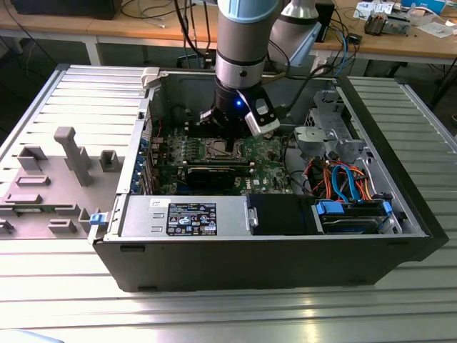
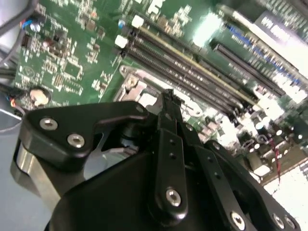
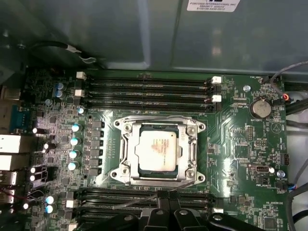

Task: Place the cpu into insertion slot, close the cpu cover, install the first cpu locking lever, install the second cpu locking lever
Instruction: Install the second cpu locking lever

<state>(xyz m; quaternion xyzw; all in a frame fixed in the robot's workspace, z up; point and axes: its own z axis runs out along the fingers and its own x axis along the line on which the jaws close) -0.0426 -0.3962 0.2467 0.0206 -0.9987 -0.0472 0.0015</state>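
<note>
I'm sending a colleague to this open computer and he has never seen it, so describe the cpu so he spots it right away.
Look inside the open computer case at the green circuit board. Between the two banks of long narrow memory slots sits a square silvery metal frame, the cpu cover, and the cpu lies inside it. It is the board's one flat, silvery-grey square plate.

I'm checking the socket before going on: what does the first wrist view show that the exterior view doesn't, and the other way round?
First wrist view alone: the cpu seated in the insertion slot with the cpu cover framing it, and a coin battery. Exterior view alone: the whole computer case, the power supply, the arm and the grey tray. Both: the green circuit board and memory slots.
</note>
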